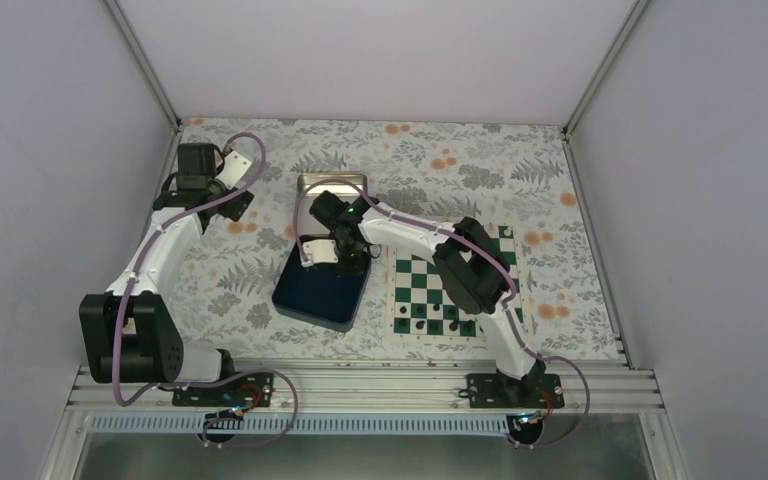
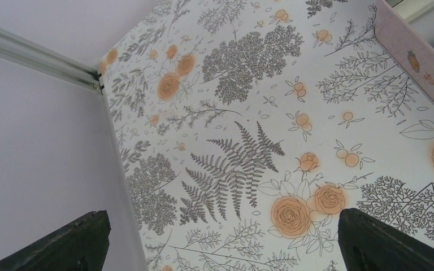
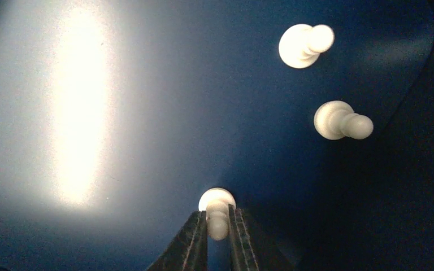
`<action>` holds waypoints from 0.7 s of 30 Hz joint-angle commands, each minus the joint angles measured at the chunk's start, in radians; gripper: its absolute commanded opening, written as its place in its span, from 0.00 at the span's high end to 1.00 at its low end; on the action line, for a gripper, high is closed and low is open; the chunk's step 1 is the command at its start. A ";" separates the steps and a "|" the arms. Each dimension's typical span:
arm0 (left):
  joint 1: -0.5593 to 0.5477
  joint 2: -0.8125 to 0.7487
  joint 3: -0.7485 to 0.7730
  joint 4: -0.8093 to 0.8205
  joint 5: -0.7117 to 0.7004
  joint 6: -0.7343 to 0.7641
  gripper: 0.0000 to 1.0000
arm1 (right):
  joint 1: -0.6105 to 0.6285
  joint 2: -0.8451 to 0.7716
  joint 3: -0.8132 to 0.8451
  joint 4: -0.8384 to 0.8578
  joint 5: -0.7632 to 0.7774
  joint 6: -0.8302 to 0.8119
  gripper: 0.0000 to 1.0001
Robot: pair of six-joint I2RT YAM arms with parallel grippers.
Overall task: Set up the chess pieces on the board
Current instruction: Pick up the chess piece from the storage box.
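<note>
Right hand (image 3: 218,224) pinches a white pawn (image 3: 216,199) in the blue tray (image 3: 147,141)!
Narrow grip on its slim neck, so it could slip on lifting; left hand (image 2: 223,240) hangs wide.

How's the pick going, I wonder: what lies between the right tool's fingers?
A white pawn on the blue tray sits between the fingers of the right tool, which touch its sides; the right wrist view shows it.

Glossy blue tray (image 3: 164,84), smooth chess pieces (image 3: 339,119)
</note>
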 commanded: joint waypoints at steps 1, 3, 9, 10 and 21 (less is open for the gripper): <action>0.009 -0.027 -0.017 0.012 0.024 -0.010 0.00 | 0.005 -0.023 0.014 -0.015 -0.017 0.006 0.90; 0.009 -0.028 -0.020 0.013 0.027 -0.013 0.00 | 0.004 -0.054 0.002 -0.015 -0.015 0.009 0.93; 0.011 -0.027 -0.021 0.025 0.031 -0.035 0.00 | -0.027 -0.167 -0.017 -0.048 -0.026 0.038 0.96; 0.011 -0.028 -0.020 0.027 0.033 -0.038 0.00 | -0.039 -0.189 -0.018 -0.056 -0.029 0.043 0.96; 0.012 0.000 0.016 0.036 0.047 -0.085 0.00 | -0.384 -0.476 -0.196 -0.102 0.045 0.025 0.95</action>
